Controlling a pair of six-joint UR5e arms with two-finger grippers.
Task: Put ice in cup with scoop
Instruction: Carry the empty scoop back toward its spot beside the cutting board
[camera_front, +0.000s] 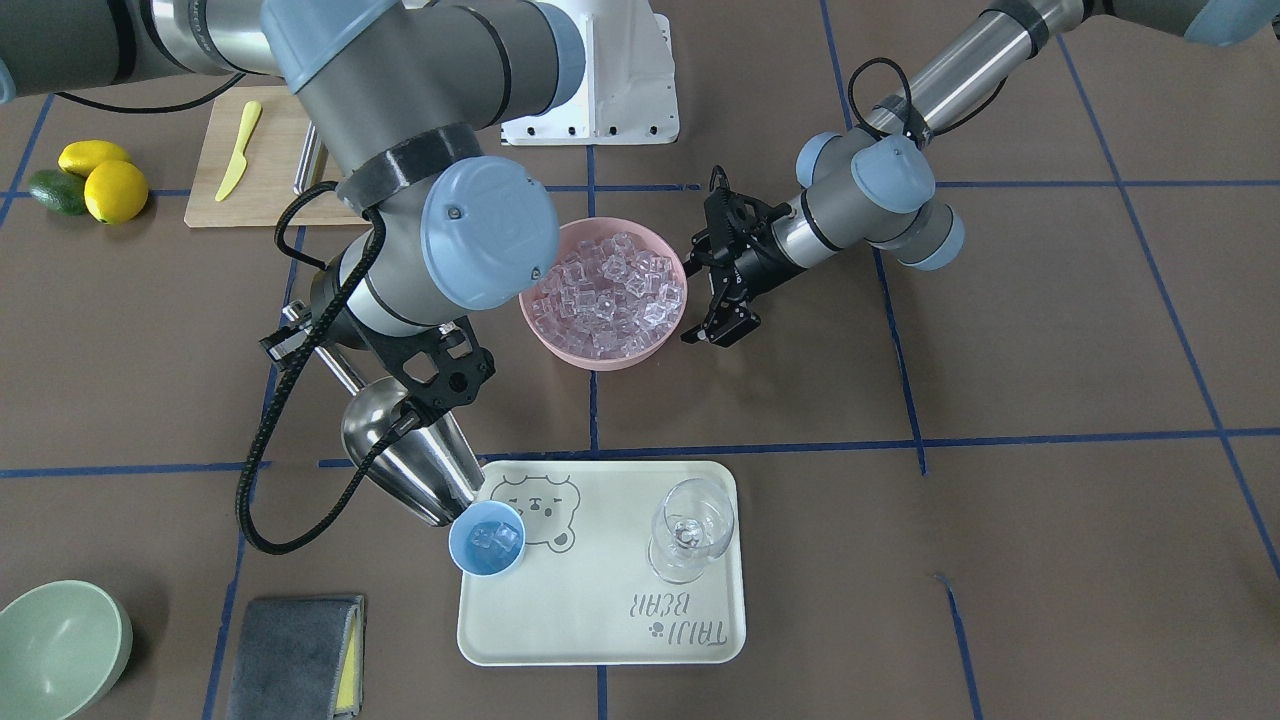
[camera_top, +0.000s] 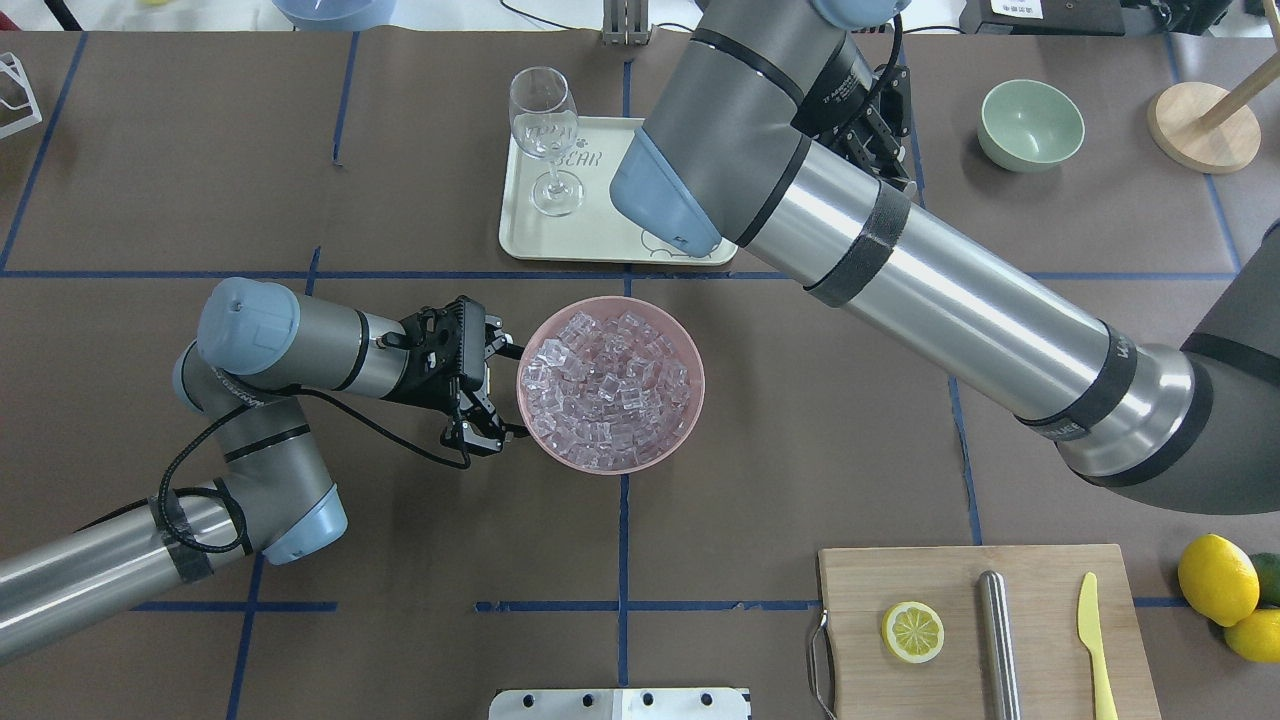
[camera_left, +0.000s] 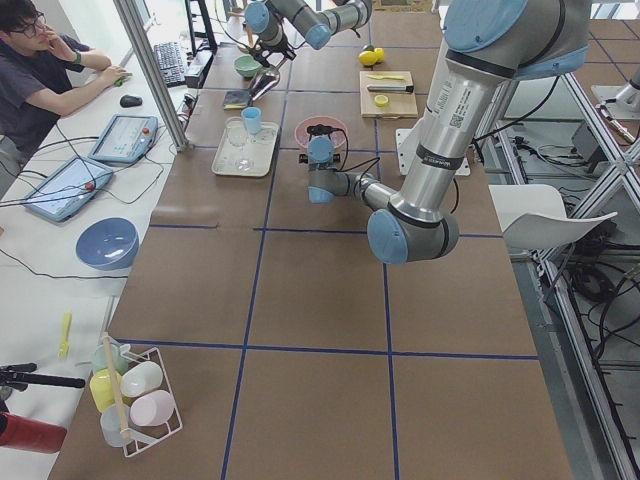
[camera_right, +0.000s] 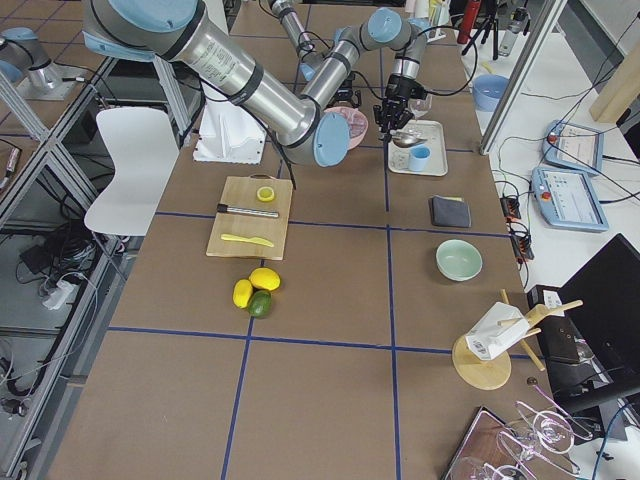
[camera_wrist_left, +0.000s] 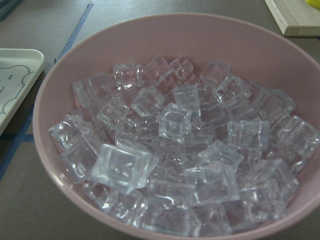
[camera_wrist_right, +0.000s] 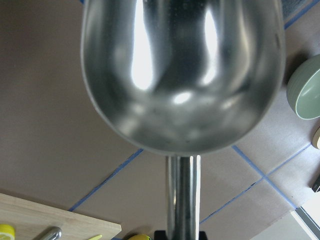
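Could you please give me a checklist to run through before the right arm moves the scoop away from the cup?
1. Scoop empty: ok, no ice shows in its trough.
2. Ice in cup: ok, a few cubes.
3. Cup upright on tray: ok.
4. Right gripper shut on scoop handle: ok.
5. Wine glass apart from scoop: ok.
6. Left gripper touching pink bowl: cannot tell.

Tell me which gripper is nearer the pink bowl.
Left. The left gripper sits open right beside the pink bowl; the right gripper holds the scoop farther off, tipped over the cup on the tray.
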